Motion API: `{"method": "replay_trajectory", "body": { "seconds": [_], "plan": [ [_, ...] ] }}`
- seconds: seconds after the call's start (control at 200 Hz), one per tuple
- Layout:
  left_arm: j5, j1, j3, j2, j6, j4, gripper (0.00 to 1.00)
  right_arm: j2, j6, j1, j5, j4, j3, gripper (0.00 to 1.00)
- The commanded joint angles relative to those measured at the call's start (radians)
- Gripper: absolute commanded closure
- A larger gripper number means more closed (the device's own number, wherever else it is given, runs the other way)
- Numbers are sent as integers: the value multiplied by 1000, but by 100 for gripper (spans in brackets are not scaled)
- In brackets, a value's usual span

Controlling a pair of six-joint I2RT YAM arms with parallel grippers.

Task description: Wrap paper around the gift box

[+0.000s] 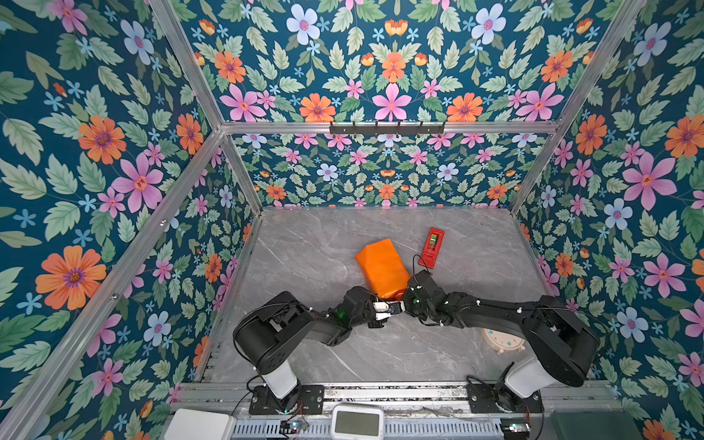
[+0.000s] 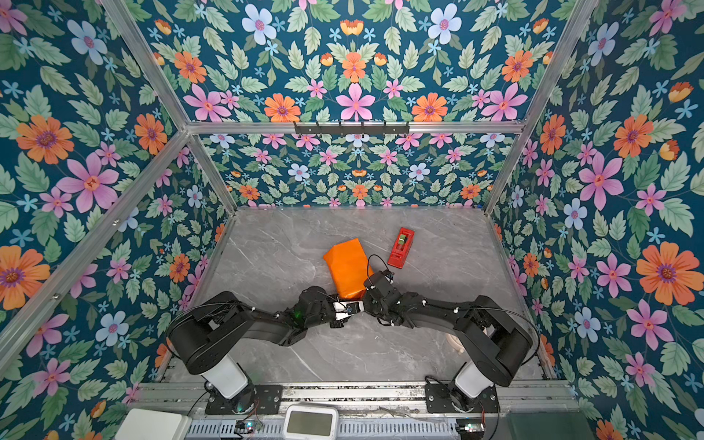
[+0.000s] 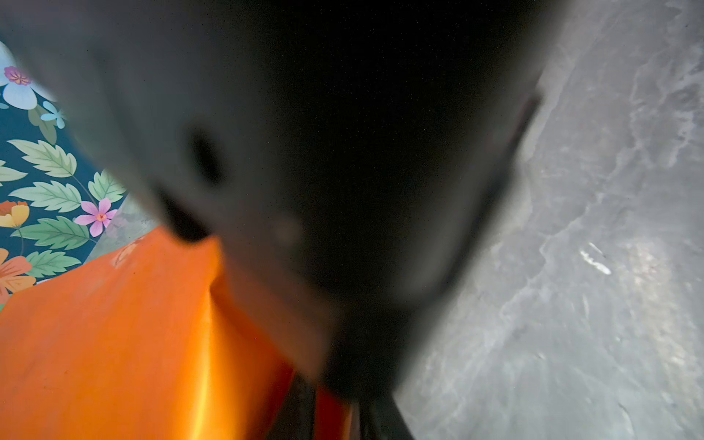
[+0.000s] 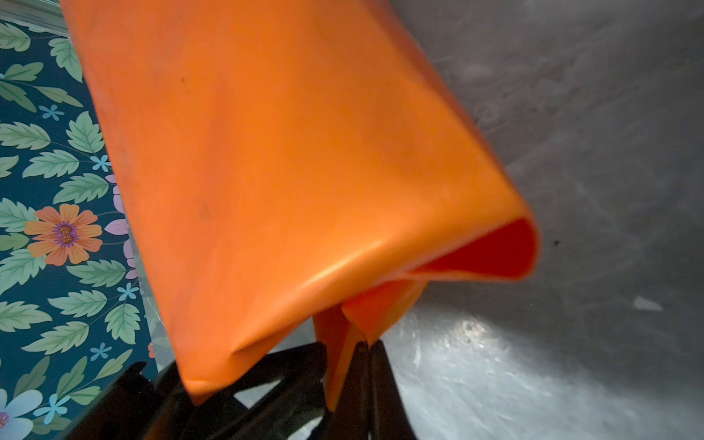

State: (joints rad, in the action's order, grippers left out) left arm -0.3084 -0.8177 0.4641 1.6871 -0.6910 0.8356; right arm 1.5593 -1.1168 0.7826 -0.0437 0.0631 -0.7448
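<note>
Two black arms, the left arm point(image 1: 274, 335) and the right arm point(image 1: 533, 320), reach inward over the grey marbled table point(image 1: 304, 247). They meet at the near end of the paper point(image 1: 383, 268), which lies around the middle of the table. It is folded into a box-shaped parcel with its glossy orange face outward, and in both top views it sits at a slight slant, far end toward the left. The gift box is hidden in every view. The right gripper point(image 4: 365, 352) has its two dark fingers pressed together on a narrow flap of the paper that hangs from the parcel's near end. There the sheet curls open into a small loop with a deeper red-orange inside. The left gripper point(image 3: 335, 411) comes in from the opposite side at the same end. In the left wrist view a large blurred dark shape fills most of the frame. Orange paper shows between the two dark fingers at the picture's edge, but I cannot tell whether they pinch it or only stand beside it. In the right wrist view, black fingers lie under the parcel's near corner. A slim red gadget point(image 1: 431, 247) lies flat on the table beside the parcel, to its right and apart from it. A pale round dial point(image 1: 503, 341) lies partly hidden beneath the right arm. A white device with a grey screen point(image 1: 357, 421) sits at the near edge between the two arm bases, and floral walls point(image 1: 95, 152) enclose the table.
</note>
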Motion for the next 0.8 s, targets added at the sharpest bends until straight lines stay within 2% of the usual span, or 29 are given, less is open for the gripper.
{"method": "replay_trajectory", "body": {
  "seconds": [0.0,0.235,0.45,0.795],
  "plan": [
    [15,2,-2,14,-39,-87,80,-13,-8,1,-26,70,-5,100],
    [-18,4,-40,-2,-45,-35,85,-10,-29,-9,-43,97,10,100],
    [-17,14,-61,-5,-60,-17,76,5,-48,-24,-80,143,25,100],
    [58,11,-69,34,-23,149,66,-7,-59,-25,-92,142,32,100]
  ]
}}
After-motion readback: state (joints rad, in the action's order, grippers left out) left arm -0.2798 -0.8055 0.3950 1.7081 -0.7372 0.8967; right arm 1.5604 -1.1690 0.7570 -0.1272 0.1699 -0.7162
